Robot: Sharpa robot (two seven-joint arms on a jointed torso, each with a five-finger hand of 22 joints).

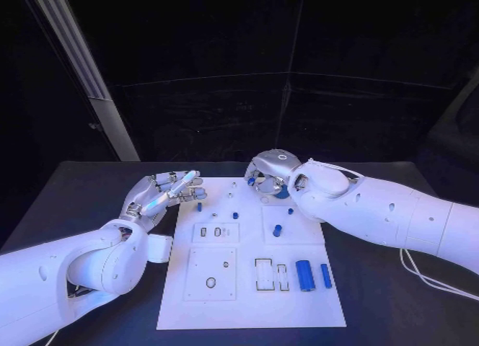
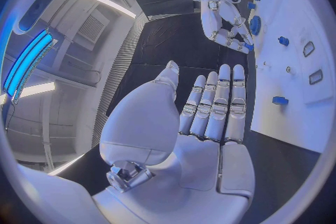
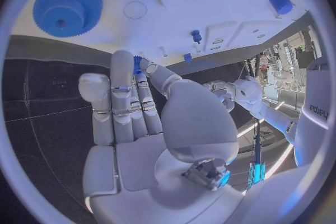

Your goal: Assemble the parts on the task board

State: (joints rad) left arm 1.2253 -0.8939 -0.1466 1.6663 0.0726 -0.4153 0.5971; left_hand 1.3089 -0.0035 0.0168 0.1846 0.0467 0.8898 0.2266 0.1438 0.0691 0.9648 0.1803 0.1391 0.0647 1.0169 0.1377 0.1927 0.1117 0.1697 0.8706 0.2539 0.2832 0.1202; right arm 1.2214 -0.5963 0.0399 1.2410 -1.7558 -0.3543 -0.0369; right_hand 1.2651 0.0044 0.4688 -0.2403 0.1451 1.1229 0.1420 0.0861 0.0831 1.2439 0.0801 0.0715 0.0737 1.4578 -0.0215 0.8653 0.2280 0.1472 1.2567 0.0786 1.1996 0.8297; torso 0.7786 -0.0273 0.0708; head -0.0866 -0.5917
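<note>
Assembling, step in hand: pinching a small blue part (image 3: 137,65) between thumb and fingertips of the right hand (image 1: 270,177), hovering over the far edge of the task board (image 1: 250,303), right of its middle.
Fingers, right: closing together on the small blue part, as read from the right wrist view.
Fingers, left: lying straight and side by side on the left hand (image 1: 161,193), thumb apart, holding nothing, waiting just off the board's far left corner.
Waiting on the board: blue gear (image 3: 67,7) near the far edge; two blue bars (image 1: 314,275) lying by the near right edge; blue pegs (image 1: 277,230) standing mid-board.
Next move, judged: lowering the pinched part squarely into its seat, calling for fine alignment; exact socket impossible to tell.
</note>
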